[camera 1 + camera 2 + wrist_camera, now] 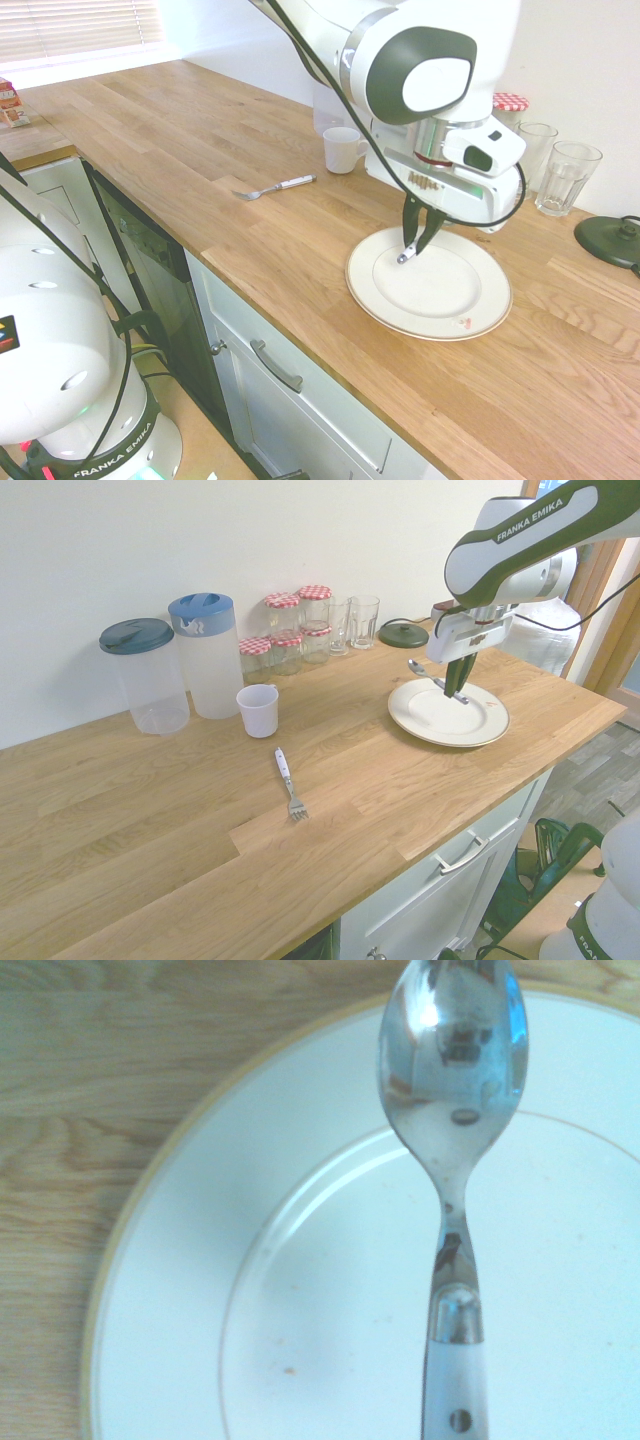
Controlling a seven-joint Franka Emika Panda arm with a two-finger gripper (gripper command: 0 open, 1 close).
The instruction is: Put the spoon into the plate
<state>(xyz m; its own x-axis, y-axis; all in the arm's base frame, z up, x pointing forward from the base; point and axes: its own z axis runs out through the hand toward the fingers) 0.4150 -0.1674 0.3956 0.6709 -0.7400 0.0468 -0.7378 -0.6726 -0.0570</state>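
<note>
Spoon (452,1110) (bowl outward) clamped in gripper (419,238) above plate (480,300); fork (289,783) well apart

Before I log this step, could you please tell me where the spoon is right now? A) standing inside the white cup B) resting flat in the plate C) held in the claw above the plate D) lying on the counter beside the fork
C: the claw is shut on the spoon, which hangs tilted over the plate without lying in it.

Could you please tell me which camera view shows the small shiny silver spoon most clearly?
The wrist view: the small shiny silver spoon fills it, above the white plate. Both exterior views show it tiny, held in the shut gripper.
</note>
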